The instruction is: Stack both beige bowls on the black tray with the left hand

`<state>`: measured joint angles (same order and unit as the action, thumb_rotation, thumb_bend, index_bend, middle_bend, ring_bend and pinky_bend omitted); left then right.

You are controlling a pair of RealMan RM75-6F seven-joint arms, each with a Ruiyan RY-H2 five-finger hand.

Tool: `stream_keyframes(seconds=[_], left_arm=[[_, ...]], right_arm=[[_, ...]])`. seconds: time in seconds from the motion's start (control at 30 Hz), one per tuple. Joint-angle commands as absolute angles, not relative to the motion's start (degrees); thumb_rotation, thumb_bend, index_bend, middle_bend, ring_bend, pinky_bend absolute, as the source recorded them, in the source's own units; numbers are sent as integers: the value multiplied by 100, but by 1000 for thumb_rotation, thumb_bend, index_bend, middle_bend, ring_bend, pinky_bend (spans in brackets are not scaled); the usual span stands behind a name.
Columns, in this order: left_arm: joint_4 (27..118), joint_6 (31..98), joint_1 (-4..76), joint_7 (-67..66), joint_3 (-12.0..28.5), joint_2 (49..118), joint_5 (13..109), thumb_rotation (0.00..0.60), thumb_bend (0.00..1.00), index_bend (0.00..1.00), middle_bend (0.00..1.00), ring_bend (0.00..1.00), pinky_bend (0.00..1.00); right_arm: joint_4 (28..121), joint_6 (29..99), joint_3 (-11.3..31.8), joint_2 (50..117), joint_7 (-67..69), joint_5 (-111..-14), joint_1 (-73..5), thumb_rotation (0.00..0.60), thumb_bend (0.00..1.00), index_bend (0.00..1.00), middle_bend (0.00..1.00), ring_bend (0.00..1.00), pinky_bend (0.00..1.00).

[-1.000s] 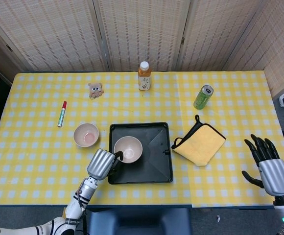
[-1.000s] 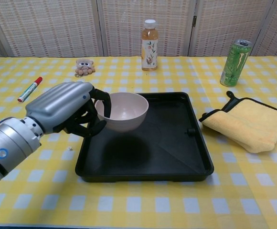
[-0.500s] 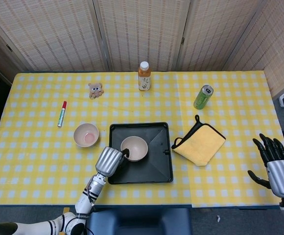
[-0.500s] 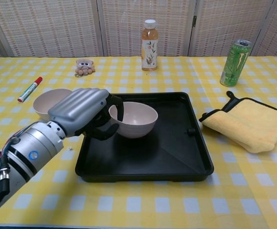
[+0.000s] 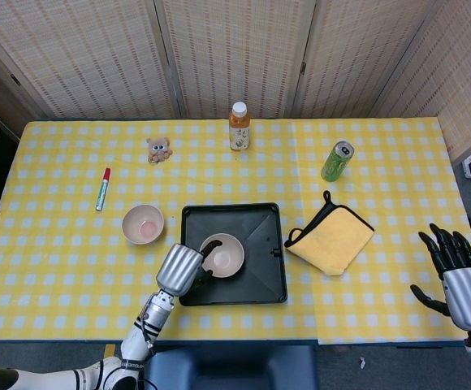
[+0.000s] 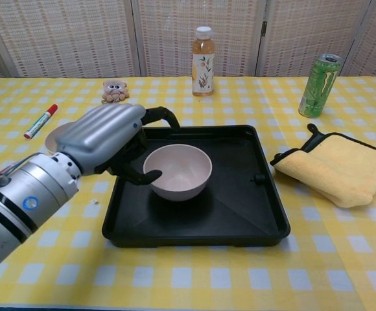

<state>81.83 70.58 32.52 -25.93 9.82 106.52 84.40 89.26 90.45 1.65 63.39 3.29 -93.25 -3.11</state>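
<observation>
One beige round bowl (image 6: 177, 172) sits upright on the floor of the black rectangular plastic tray (image 6: 240, 214), in its left half as the chest camera sees it. The left hand (image 6: 107, 138), silver-backed with black fingers (image 6: 164, 115), is right beside this bowl's left rim — fingers arched apart over and around the rim. Whether they touch the bowl cannot be told from either view; no grasp shows.

Second beige round bowl (image 5: 143, 223), pinkish inside, rests on the yellow-and-white checked tablecloth (image 5: 57, 268) just beyond and to the left of the left hand (image 5: 180, 269), outside the tray (image 5: 260, 276). In the chest view only a sliver of it (image 6: 53, 135) shows behind the hand.

Right hand (image 5: 456, 280) hovers over the table's front right corner, well apart from everything — fingers spread, nothing in it.

Between the hands, just right of the tray: a yellow folded cloth with black trim (image 5: 331, 237). Farther off: a green drink can (image 5: 337, 161), an orange-tea bottle with white cap (image 5: 239, 126), a small plush bear (image 5: 159, 149), a red-and-green marker pen (image 5: 103, 188).
</observation>
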Motion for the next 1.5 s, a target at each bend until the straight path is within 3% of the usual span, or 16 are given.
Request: stream_keyframes(seconds=[0.03, 0.23, 0.4, 0.53, 0.83, 1.5], left_arm=[[8723, 7265, 3070, -2851, 967, 10211, 8372, 600, 295, 334, 1000, 999, 1000], [9226, 7433, 2757, -2968, 859, 9623, 8099, 600, 295, 398, 1000, 999, 1000], [8965, 7295, 2651, -2908, 755, 9461, 7813, 600, 333, 511, 1000, 1000, 1000], [8558, 7202, 2665, -2710, 809, 9537, 7651, 600, 354, 540, 1000, 1000, 1000], [7839, 7239, 2785, -2522, 989, 9737, 7622, 600, 355, 526, 1000, 1000, 1000], [7263, 6852, 2934, -2262, 1111, 9851, 7178, 600, 412, 520, 1000, 1000, 1000]], right_arm=[[8924, 9113, 139, 6339, 317, -9413, -293, 600, 244, 0, 0, 0, 0], [8918, 9234, 100, 6356, 306, -9548, -250, 600, 245, 0, 0, 0, 0], [8934, 9233, 67, 6371, 261, -9628, -255, 600, 244, 0, 0, 0, 0], [8939, 9188, 71, 6379, 257, -9628, -282, 600, 245, 0, 0, 0, 0], [8935, 9126, 93, 6379, 250, -9567, -305, 600, 244, 0, 0, 0, 0], [8947, 9062, 115, 6392, 177, -9466, -307, 600, 243, 0, 0, 0, 0]])
